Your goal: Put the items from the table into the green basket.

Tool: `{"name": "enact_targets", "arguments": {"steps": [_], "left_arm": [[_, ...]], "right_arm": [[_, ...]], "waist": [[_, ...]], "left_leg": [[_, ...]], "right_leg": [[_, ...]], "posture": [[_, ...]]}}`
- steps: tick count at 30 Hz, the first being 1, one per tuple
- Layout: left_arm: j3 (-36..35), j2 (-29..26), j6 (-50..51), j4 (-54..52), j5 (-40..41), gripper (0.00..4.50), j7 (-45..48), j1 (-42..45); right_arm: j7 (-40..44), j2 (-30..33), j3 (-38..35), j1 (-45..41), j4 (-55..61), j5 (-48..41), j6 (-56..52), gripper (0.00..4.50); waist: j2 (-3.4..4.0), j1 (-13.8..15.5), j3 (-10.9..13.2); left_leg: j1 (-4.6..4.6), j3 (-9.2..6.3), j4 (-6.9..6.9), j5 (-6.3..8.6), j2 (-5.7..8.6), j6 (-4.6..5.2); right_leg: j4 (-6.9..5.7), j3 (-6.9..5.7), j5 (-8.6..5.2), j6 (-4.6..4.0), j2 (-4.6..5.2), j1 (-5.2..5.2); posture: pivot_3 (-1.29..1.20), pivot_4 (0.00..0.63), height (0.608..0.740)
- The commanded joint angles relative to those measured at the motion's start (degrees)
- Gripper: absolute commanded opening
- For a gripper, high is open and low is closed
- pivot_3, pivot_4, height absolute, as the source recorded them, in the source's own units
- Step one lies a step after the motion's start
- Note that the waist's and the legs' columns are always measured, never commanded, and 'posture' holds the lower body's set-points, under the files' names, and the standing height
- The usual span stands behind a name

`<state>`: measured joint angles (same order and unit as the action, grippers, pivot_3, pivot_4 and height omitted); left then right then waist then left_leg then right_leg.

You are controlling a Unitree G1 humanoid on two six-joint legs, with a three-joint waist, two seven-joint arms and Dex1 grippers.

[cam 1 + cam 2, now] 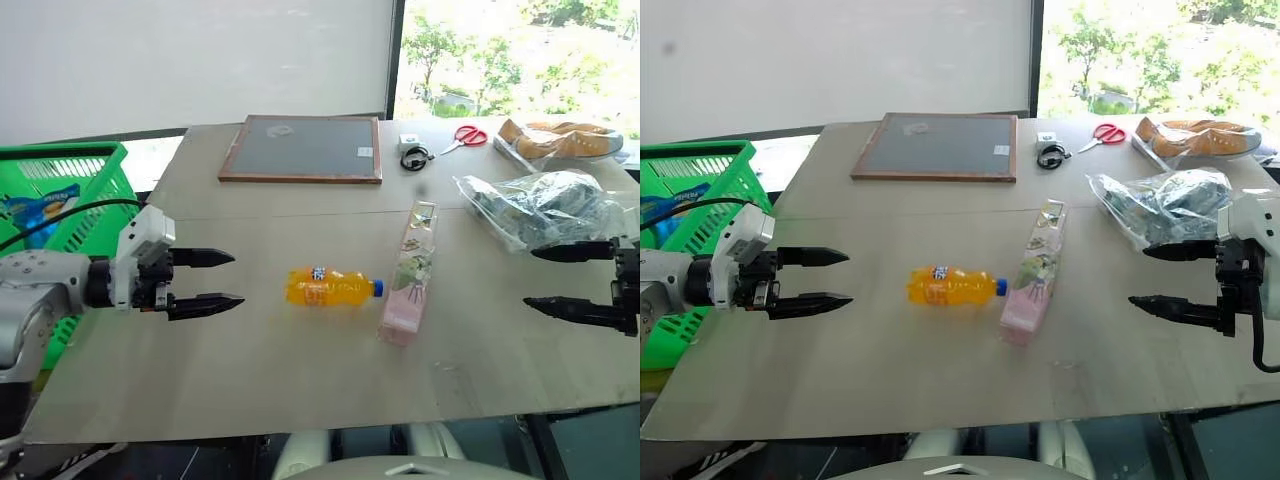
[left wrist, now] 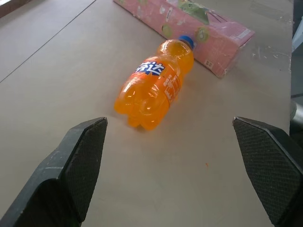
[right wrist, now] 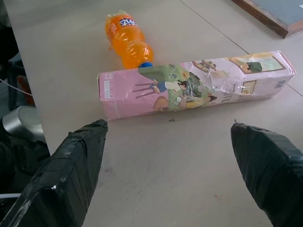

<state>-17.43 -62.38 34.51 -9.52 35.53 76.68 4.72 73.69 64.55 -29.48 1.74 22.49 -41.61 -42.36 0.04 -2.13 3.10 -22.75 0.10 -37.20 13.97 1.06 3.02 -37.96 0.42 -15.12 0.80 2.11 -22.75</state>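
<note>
Small orange plastic soda bottle (image 1: 331, 288), blue-capped: I see it lying crosswise, base toward my nearer left gripper (image 1: 207, 279), jaws spread empty; right gripper (image 1: 572, 281) likewise spread.

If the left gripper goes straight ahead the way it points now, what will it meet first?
Most likely the orange soda bottle. The left gripper, jaws open, points at its base end across bare table; the pink box lies just beyond the cap. Height above the table is unclear.

Orange soda bottle (image 2: 154, 92): blue-and-white label bearing the Chinese characters "芬达"; no other text in the scene readable.
</note>
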Motion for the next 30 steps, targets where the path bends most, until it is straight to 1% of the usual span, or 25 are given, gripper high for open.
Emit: {"name": "enact_targets", "arguments": {"steps": [1, 5, 6, 7, 9, 11, 15, 17, 21, 23, 26, 29, 30], "left_arm": [[-0.52, -0.04, -1.76, -2.36, -0.18, 4.38, -0.22, 0.85], [6.15, 2.21, -5.49, -7.60, -3.03, 4.38, -2.45, 7.04], [9.41, 2.71, -4.84, -9.27, -4.07, 4.38, -2.99, 9.63], [12.76, 1.97, -3.36, -10.88, -6.20, 4.38, -3.86, 11.59], [19.23, 1.38, -0.23, -12.24, -11.78, 4.38, -7.09, 15.83], [23.90, 1.52, 2.67, -12.55, -14.17, 4.38, -7.80, 19.52], [36.71, 5.23, 3.50, -8.53, -23.20, 4.38, -7.65, 27.10], [40.93, 7.72, 2.23, -5.38, -26.89, 4.38, -8.03, 29.53], [45.37, 13.36, 1.49, 0.26, -30.11, 4.38, -7.42, 33.30], [48.82, 14.23, -3.10, 4.21, -34.98, 4.38, -7.31, 34.45], [50.99, 16.40, -5.42, 8.67, -37.60, 4.38, -7.03, 35.23], [51.75, 16.79, -8.23, 10.58, -39.66, 3.58, -5.63, 34.42], [51.76, 16.72, -8.89, 10.76, -40.04, 3.15, -5.20, 34.06]], "right_arm": [[0.87, -0.44, -2.13, -0.12, 1.81, -1.31, 1.71, 4.45], [1.58, -0.95, -2.87, -1.13, 4.03, -5.72, 0.73, 4.45], [1.22, -0.73, -3.06, -1.58, 5.30, -7.58, -0.35, 4.45], [0.93, -0.49, -3.18, -1.88, 6.31, -8.77, -1.01, 4.45], [0.17, 0.08, -3.15, -2.31, 7.78, -10.12, -1.94, 4.45], [-0.64, 0.44, -3.26, -2.48, 8.66, -10.75, -2.58, 4.45], [-2.87, 1.67, -4.11, -2.74, 11.81, -13.15, -5.10, 4.45], [-4.33, 1.87, -4.36, -3.12, 12.97, -14.52, -6.16, 4.45], [-7.48, 1.89, -4.59, -4.50, 14.71, -16.92, -7.21, 4.45], [-9.06, 1.52, -4.96, -5.69, 15.45, -19.53, -7.66, 4.45], [-11.68, 0.99, -4.79, -7.01, 16.36, -22.39, -7.85, 4.45], [-13.97, 0.81, -4.28, -7.51, 17.14, -24.28, -7.73, 4.50], [-14.58, 0.77, -4.13, -7.65, 17.28, -24.82, -7.73, 4.50]], "waist": [[0.00, -0.01, -0.01], [-0.01, 0.40, -0.02], [-0.02, 0.38, -0.02], [-0.04, 0.61, -0.03], [-0.04, 0.61, -0.04], [-0.05, 0.50, -0.03], [-0.09, -0.12, 0.00], [-0.13, -0.28, 0.02], [-0.44, -0.91, 0.25], [-0.54, -1.76, 0.32], [-0.57, -2.53, 0.36], [-0.63, -3.25, 0.41], [-0.62, -3.37, 0.40]], "left_leg": [[0.01, 0.00, 0.00, 0.00, 0.00, 0.00], [0.03, 0.02, -0.03, 0.00, 0.02, 0.00], [0.02, 0.02, -0.04, 0.00, 0.02, 0.00], [0.01, 0.02, -0.03, 0.00, 0.01, 0.00], [-0.05, 0.02, -0.03, 0.00, 0.02, 0.01], [-0.04, 0.03, -0.03, 0.01, 0.03, 0.03], [-0.03, 0.08, -0.04, 0.00, 0.02, 0.05], [0.01, 0.13, -0.07, 0.00, 0.01, 0.05], [0.03, 0.29, -0.20, 0.01, -0.08, 0.08], [0.01, 0.35, -0.22, 0.03, -0.12, 0.11], [0.06, 0.48, -0.22, 0.09, -0.16, 0.21], [0.05, 0.51, -0.23, 0.12, -0.20, 0.27], [0.06, 0.53, -0.22, 0.12, -0.20, 0.27]], "right_leg": [[0.00, 0.00, 0.00, 0.00, 0.00, 0.02], [0.00, -0.02, 0.01, 0.02, 0.04, 0.07], [0.00, -0.03, 0.02, 0.04, 0.04, 0.07], [0.01, -0.03, 0.07, 0.12, 0.03, 0.06], [0.03, -0.06, 0.13, 0.23, 0.02, 0.04], [0.01, -0.06, 0.14, 0.25, -0.04, 0.05], [-0.01, -0.04, 0.13, 0.27, -0.18, 0.06], [-0.01, -0.01, 0.11, 0.29, -0.24, 0.09], [-0.01, 0.18, 0.13, 0.34, -0.42, 0.10], [0.00, 0.27, 0.15, 0.38, -0.45, 0.08], [0.01, 0.39, 0.15, 0.39, -0.45, 0.08], [0.02, 0.41, 0.14, 0.41, -0.44, 0.07], [0.02, 0.43, 0.14, 0.41, -0.42, 0.07]], "posture": [[-0.08, 0.022, 0.740], [-0.09, 0.020, 0.740], [-0.10, 0.021, 0.740], [-0.10, 0.021, 0.740], [-0.11, 0.023, 0.740], [-0.12, 0.025, 0.740], [-0.17, 0.036, 0.740], [-0.20, 0.043, 0.740], [-0.24, 0.057, 0.740], [-0.26, 0.062, 0.740], [-0.27, 0.066, 0.740], [-0.28, 0.065, 0.740], [-0.28, 0.065, 0.740]]}}
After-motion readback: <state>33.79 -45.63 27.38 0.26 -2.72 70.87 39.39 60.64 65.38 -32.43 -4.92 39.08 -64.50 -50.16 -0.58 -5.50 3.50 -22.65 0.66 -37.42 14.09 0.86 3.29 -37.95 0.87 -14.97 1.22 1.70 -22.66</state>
